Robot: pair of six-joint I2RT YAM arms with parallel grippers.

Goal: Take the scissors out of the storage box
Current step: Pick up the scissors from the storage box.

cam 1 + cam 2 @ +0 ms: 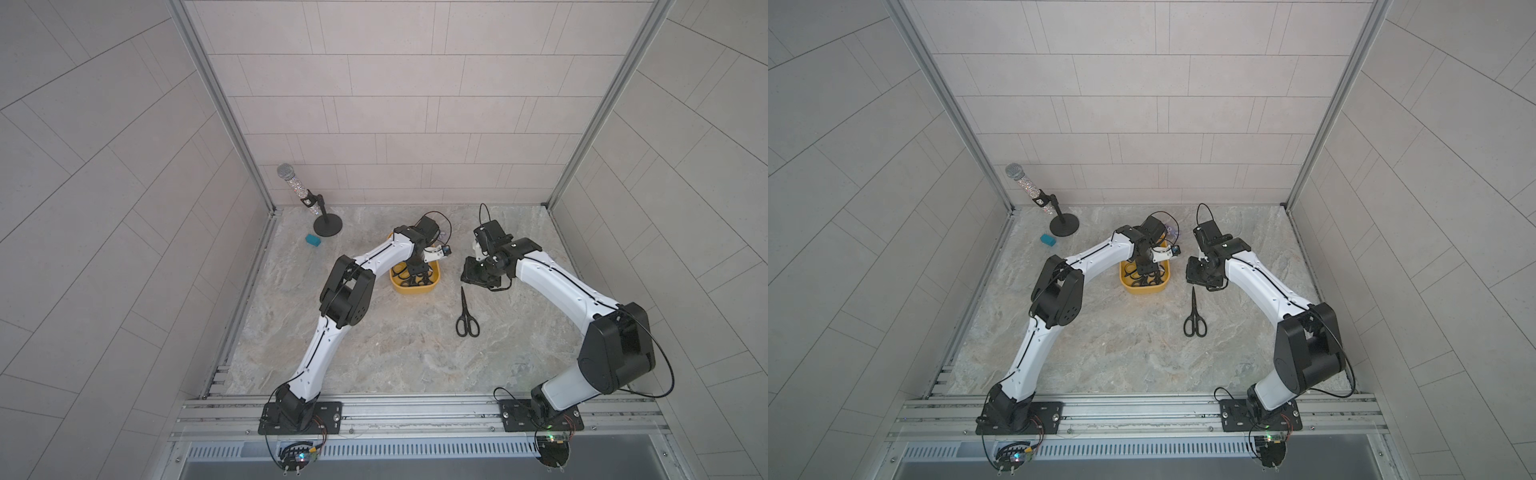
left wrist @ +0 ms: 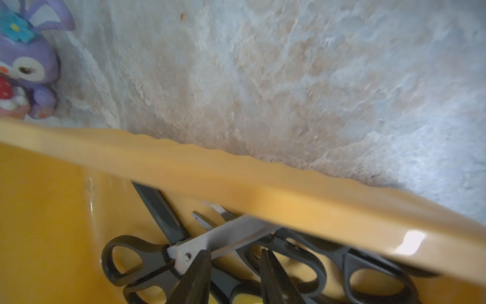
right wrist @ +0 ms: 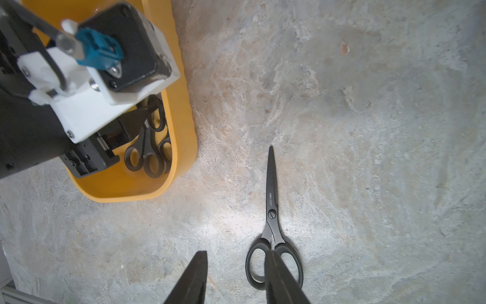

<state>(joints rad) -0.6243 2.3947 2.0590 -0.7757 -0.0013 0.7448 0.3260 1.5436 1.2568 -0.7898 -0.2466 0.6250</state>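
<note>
Two arms, left arm (image 1: 345, 295) and right arm (image 1: 557, 282), bent over a stone-patterned table (image 1: 374, 353). At ten o'clock, in the far corner, a glittery microphone (image 1: 297, 189) tilted on a round stand (image 1: 328, 226); a teal block (image 1: 313, 240) just beside the stand's base, at its eight o'clock. Near the middle of the table, in both top views, a yellow box (image 1: 409, 289) (image 1: 1144, 289), long side running twelve to six. Several scissors (image 2: 339, 259) heaped inside, black loop handles toward its six o'clock end, a silver blade (image 2: 223, 237) and a black blade (image 2: 160, 210) showing among them. Left gripper (image 2: 234, 263) down in the box, fingers spread, tips among the scissors by the silver blade's pivot; perhaps touching it, too blurred to say. Past the box's far end, toward one o'clock, a purple toy (image 2: 29, 65). At four o'clock from the box, well apart, one black pair (image 1: 466, 316) flat on the table, blades shut, tip to twelve, handles to six. Right gripper (image 3: 236, 254) hanging above that pair, fingers spread, a black handle loop showing between them by the right finger.
</note>
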